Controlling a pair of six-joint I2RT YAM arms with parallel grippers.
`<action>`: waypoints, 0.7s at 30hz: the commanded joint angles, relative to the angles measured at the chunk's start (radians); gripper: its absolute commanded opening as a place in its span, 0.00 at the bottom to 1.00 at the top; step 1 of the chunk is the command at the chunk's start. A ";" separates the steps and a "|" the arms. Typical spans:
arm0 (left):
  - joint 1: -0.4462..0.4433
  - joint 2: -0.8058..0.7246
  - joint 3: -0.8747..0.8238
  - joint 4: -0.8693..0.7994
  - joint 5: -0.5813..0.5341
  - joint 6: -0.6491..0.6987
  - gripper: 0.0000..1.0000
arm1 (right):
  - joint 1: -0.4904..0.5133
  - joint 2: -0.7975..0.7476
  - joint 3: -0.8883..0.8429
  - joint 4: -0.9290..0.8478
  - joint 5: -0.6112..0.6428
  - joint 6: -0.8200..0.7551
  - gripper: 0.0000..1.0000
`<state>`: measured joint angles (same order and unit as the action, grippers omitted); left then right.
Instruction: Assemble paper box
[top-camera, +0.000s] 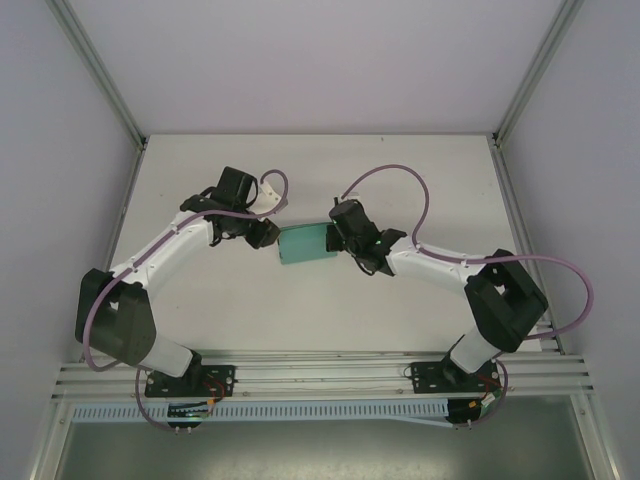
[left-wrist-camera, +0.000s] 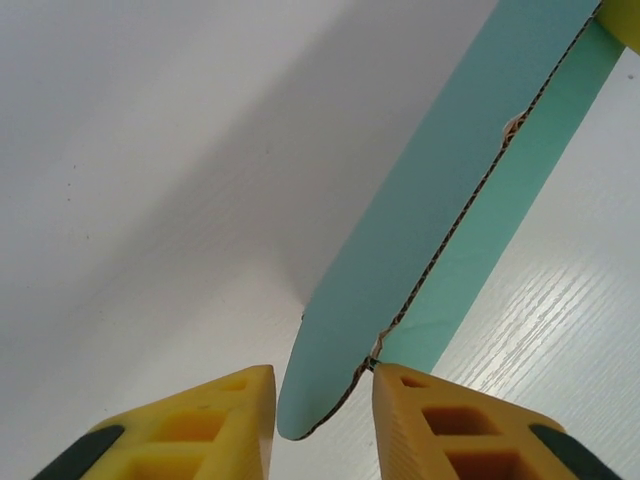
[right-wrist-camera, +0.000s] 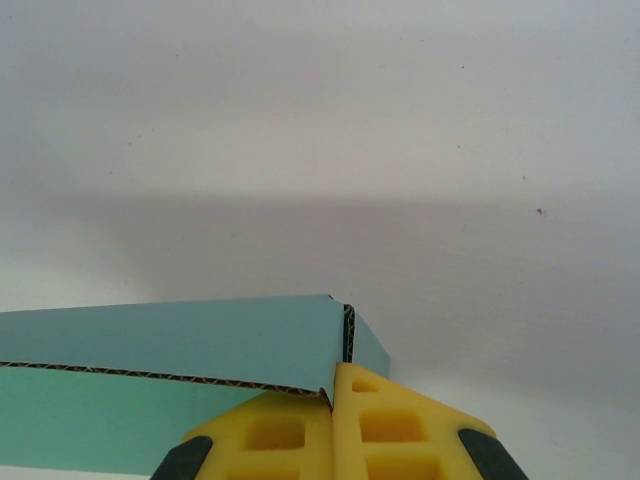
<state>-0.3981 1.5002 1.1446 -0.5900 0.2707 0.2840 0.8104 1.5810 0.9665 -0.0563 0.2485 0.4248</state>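
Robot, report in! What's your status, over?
Right fingers shut on paper box. Left fingers around its other end, grip unclear. Nothing in the way.

2 white arms (top-camera: 165, 250), black joints, looping purple cables (top-camera: 384, 169), yellow cell-hollowed fingers (left-wrist-camera: 440, 420) with black pads (left-wrist-camera: 85, 452)

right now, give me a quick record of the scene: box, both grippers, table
paper box: teal, corrugated edge showing, mid-table between the two grippers
right gripper: shut on a corner at the box's right end
left gripper: straddles the box's left end; cannot tell whether it is clamped
table: white surface
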 joint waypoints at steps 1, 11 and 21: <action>0.002 0.027 0.011 0.010 -0.007 -0.003 0.28 | 0.003 0.045 -0.043 -0.220 -0.090 -0.009 0.00; 0.001 0.040 0.020 0.048 0.046 -0.056 0.06 | 0.004 0.043 -0.048 -0.207 -0.091 -0.001 0.00; -0.014 0.036 0.004 0.005 -0.060 -0.556 0.02 | 0.017 0.063 -0.021 -0.257 -0.018 0.116 0.00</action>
<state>-0.4057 1.5433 1.1446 -0.5522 0.2581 -0.0418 0.8135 1.5848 0.9852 -0.0849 0.2390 0.4675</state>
